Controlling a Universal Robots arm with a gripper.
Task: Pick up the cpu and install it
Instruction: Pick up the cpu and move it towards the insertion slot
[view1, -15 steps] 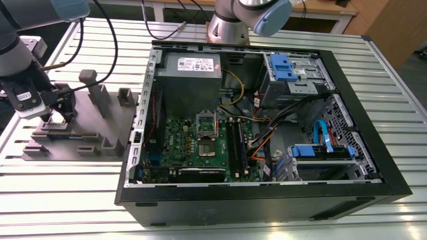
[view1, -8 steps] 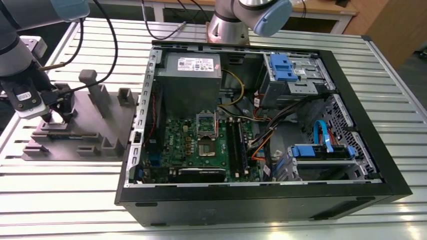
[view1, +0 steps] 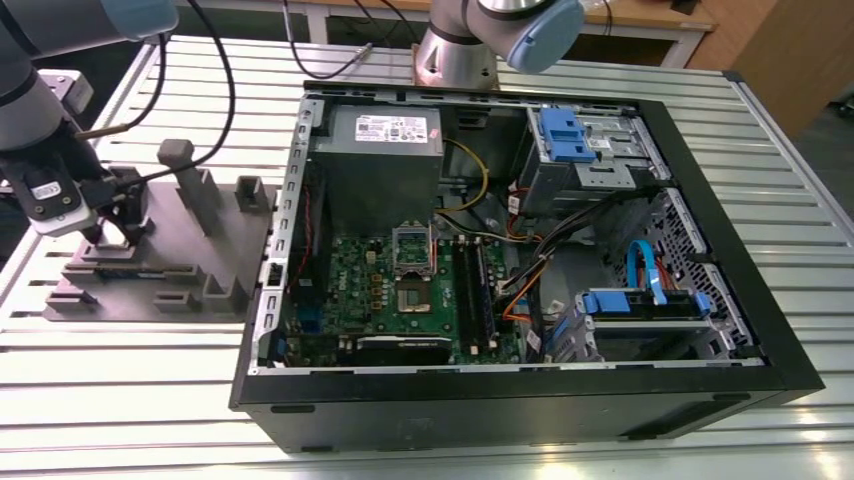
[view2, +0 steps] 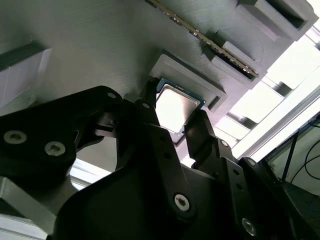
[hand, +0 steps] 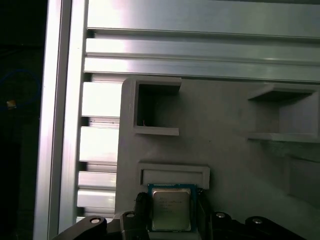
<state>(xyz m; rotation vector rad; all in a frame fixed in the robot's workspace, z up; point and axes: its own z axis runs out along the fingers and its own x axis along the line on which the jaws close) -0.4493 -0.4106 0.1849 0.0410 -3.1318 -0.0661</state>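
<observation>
The gripper (view1: 114, 238) is seen lowered onto the grey fixture block (view1: 200, 262), which is set on the slatted aluminium table (view1: 134, 385) at the exterior view's left, beside the open computer case (view1: 747, 330). In both wrist views the cpu (view2: 175, 106) (hand: 171, 210) is found lying flat, metal top up, in a shallow framed pocket of the block (view2: 100, 50). The gripper is drawn in to the chip's width: its black fingers (view2: 150, 117) are placed at two opposite edges of the cpu and appear pressed against them. The cpu is not lifted from the pocket. The motherboard (view1: 400, 290) is seen well apart, inside the case.
</observation>
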